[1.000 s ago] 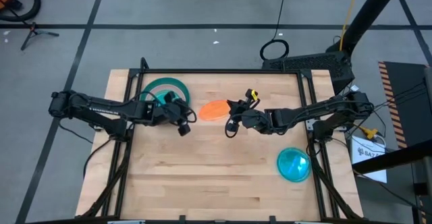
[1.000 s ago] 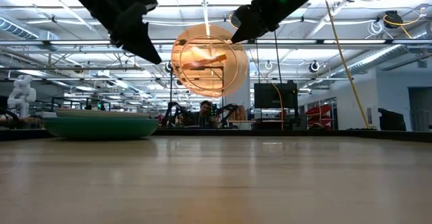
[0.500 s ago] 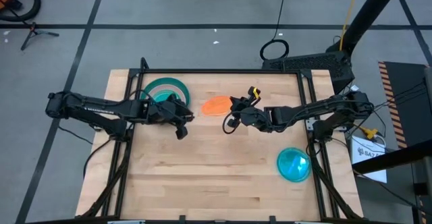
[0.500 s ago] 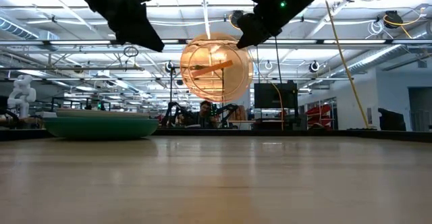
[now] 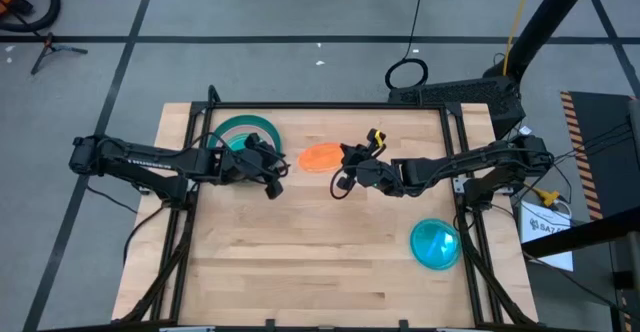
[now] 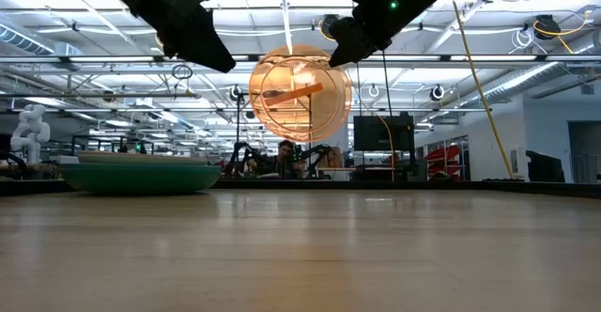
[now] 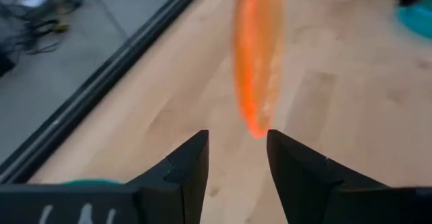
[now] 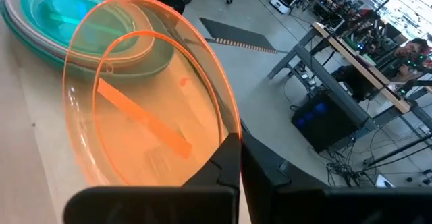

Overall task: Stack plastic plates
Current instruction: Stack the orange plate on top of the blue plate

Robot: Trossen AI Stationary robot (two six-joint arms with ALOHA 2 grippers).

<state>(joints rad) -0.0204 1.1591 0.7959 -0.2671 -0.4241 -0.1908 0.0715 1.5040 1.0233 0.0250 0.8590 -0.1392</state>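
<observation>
A translucent orange plate (image 5: 320, 157) hangs above the table's middle, stood almost on edge; the low view shows it as a round disc (image 6: 300, 94). My right gripper (image 5: 348, 158) is shut on its rim. My left gripper (image 5: 276, 175) is open and hovers just left of the plate, which shows edge-on beyond its fingers (image 7: 256, 69). A stack of larger plates (image 5: 245, 132), dark green outermost with teal inside, rests on its base at the far left (image 6: 141, 174). A translucent blue plate (image 5: 435, 244) lies flat near the right edge. My right gripper pinches the orange plate's rim (image 8: 226, 140) between its two fingers, on the side of the plate toward the table's right. The fingers (image 6: 343, 44) come slanting down from the right. The plate is lifted clear of the table, tilted near upright, its hollow side facing the wrist camera.
Bare wooden tabletop fills the near half and the middle. Black frame rails (image 5: 190, 222) run along the left and right sides of the table. A yellow fitting (image 5: 373, 138) sits on the right arm. Behind the table is a workshop with benches and a seated person (image 6: 285, 152).
My right gripper has carried the orange plate a little toward the far edge, and in the low view the plate has drifted rightward. My left gripper has shifted slightly beside it and stayed open.
</observation>
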